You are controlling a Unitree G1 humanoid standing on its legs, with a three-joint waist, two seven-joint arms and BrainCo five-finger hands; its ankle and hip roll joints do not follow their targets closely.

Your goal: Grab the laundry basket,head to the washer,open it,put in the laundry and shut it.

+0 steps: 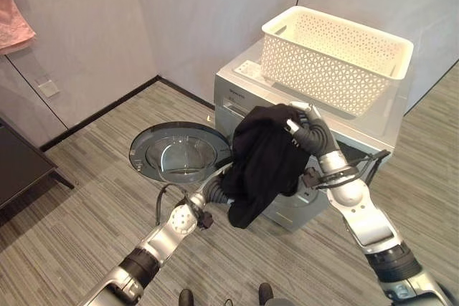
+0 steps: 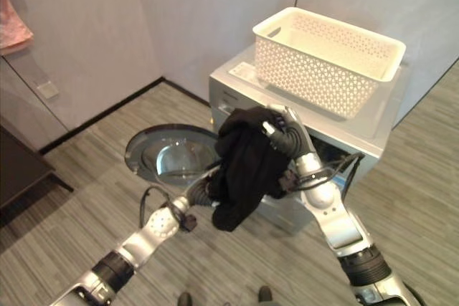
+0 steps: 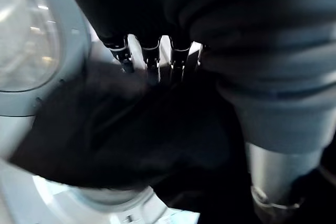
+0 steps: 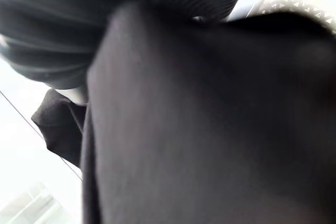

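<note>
Up at the washer's (image 1: pixel 301 198) front, the right hand (image 1: pixel 305 121) is pinching the black garment (image 1: pixel 264 159), long axis hanging toward six o'clock. Left hand (image 3: pixel 152 59) fingers are reaching into cloth, grip unclear. White basket (image 1: pixel 337 55) is sitting at twelve, door (image 1: pixel 179 152) lying open at nine.

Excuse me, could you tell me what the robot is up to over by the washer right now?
It is loading laundry. The right hand holds a black garment up in front of the washer, whose round door hangs open. The left hand reaches into the lower part of the hanging cloth. The white laundry basket sits on top of the machine. The garment is not yet inside the drum.
</note>
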